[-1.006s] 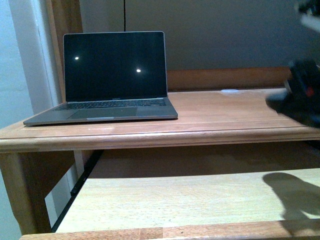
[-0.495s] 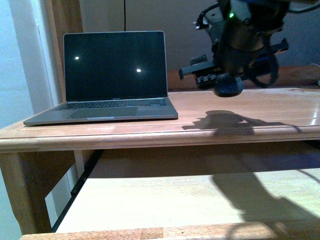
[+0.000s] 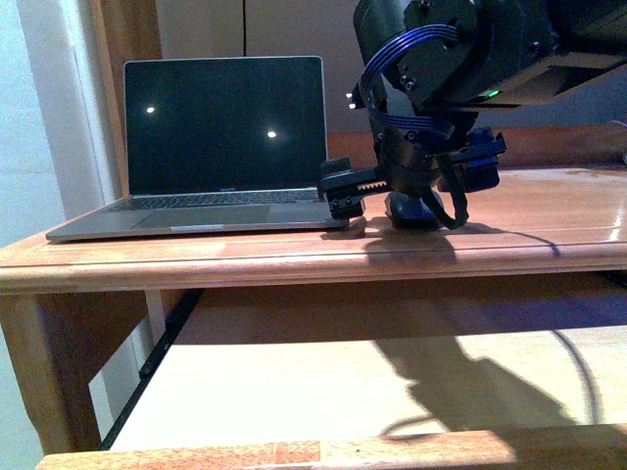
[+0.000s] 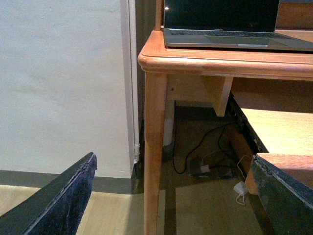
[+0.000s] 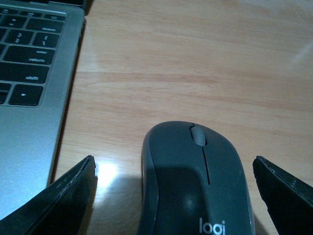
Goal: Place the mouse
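Observation:
The dark grey mouse (image 5: pixel 195 186) lies on the wooden desk top, just right of the laptop (image 5: pixel 29 98). It sits between the open fingers of my right gripper (image 5: pixel 181 196), with a gap on each side. In the front view the right gripper (image 3: pixel 411 196) is down at the desk top beside the laptop (image 3: pixel 225 147), and the mouse (image 3: pixel 409 213) shows only partly under it. My left gripper (image 4: pixel 176 196) is open and empty, low beside the desk's left leg (image 4: pixel 155 147).
The desk top (image 3: pixel 549 211) stretches to the right of the gripper. A lower pull-out shelf (image 3: pixel 323 392) lies under it. Cables and a white adapter (image 4: pixel 239 188) lie on the floor under the desk. A wall (image 4: pixel 58 83) stands left of the desk.
My right arm has come in from the right and lowered to the desk top next to the laptop. The mouse, carried in the air half a second ago, now rests on the desk with the jaws open.

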`<state>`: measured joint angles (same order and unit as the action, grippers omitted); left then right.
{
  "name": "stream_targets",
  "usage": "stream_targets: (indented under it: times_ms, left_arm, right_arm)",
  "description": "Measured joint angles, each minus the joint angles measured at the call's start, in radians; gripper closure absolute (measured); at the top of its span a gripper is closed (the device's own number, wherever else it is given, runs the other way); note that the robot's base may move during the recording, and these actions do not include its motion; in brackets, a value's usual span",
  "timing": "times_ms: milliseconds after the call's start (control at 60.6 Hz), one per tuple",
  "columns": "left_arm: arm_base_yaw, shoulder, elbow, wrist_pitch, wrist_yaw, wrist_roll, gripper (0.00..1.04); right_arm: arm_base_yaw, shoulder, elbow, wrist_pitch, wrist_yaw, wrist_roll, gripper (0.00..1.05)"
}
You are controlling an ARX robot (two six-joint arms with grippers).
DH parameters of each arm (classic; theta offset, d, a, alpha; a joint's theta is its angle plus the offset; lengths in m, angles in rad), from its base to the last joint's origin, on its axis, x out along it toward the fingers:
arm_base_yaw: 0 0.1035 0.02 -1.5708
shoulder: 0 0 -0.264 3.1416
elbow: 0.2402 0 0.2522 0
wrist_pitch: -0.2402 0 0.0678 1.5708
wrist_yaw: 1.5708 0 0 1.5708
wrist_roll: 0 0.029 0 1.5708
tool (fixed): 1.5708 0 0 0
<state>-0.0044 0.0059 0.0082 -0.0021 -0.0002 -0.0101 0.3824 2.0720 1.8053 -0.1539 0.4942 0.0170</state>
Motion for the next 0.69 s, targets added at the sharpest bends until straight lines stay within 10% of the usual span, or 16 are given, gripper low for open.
stream_targets:
  times_ms: [346, 693]
  left_arm:
    - [0.0, 0.0, 0.0, 0.0, 0.0, 0.0, 0.08]
    - [0.0, 0.0, 0.0, 0.0, 0.0, 0.0, 0.08]
  right_arm:
    - [-0.216, -0.511, -0.512, 0.311, -0.429, 0.13, 0.07]
    - [-0.649, -1.074, -1.253, 0.376, -1.137, -0.032, 0.07]
